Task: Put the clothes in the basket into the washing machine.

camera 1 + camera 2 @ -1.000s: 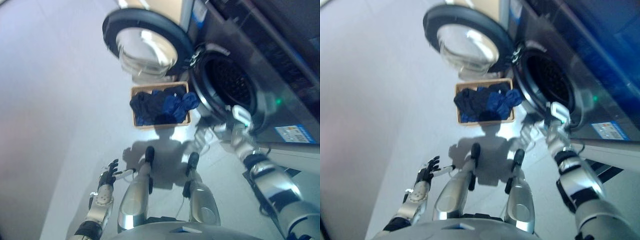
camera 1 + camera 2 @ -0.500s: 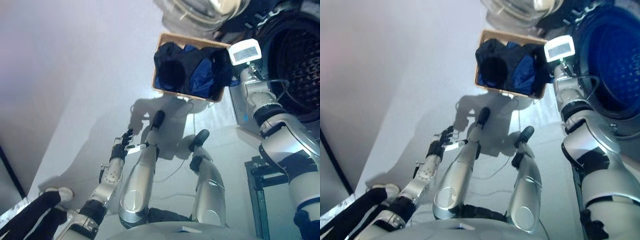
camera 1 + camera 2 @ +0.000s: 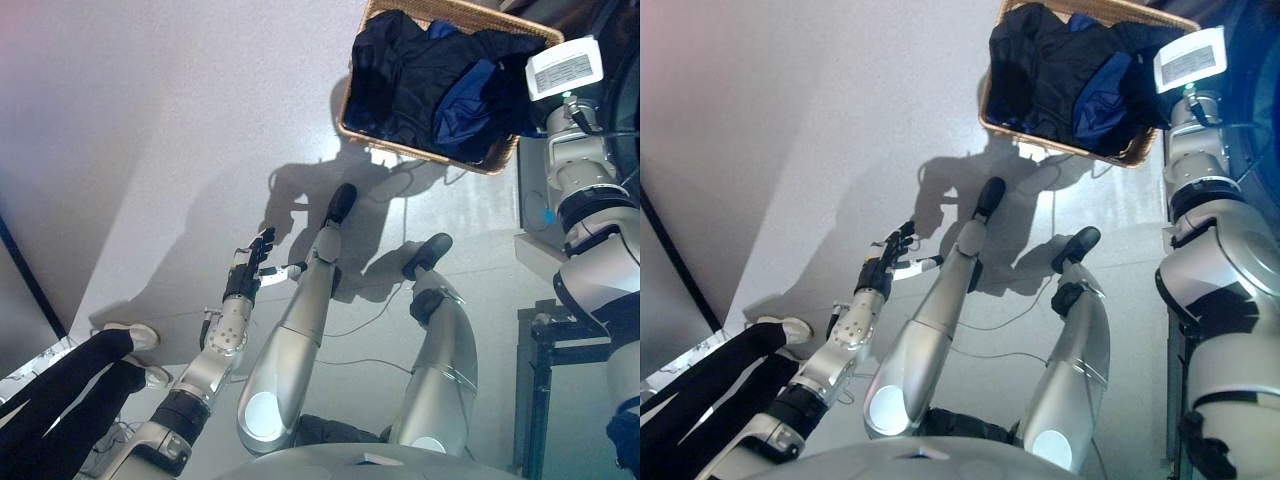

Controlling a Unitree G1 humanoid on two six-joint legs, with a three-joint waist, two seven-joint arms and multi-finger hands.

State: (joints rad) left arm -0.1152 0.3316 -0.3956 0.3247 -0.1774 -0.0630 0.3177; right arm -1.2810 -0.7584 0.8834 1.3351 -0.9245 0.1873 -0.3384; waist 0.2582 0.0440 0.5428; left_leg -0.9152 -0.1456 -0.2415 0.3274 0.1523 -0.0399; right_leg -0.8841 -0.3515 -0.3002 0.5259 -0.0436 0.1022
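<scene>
So the wicker basket (image 3: pixel 440 150) is sitting on the pale, smooth floor (image 3: pixel 150 120) up at about 1 o'clock in the view, a woven tan rectangle with a slightly flared rim. It's stuffed with the clothes (image 3: pixel 430 75), a soft rumpled heap that's mostly black fabric with a brighter blue piece bunching up toward the right side. The right arm is stretching straight up along the right edge at 2 o'clock, reaching to the basket's right end, but the right hand itself is sitting behind the wrist and the basket rim, so I can't tell whether it's open or gripping anything. The left hand (image 3: pixel 248 275) is hanging low at around 8 o'clock, well apart from the basket, with its dark fingers loosely spread and holding nothing, the forearm angling up from the lower left. A person's legs in black trousers (image 3: pixel 60 385) with pale shoes (image 3: pixel 130 338) are poking in at the bottom left corner, near that left arm.
</scene>
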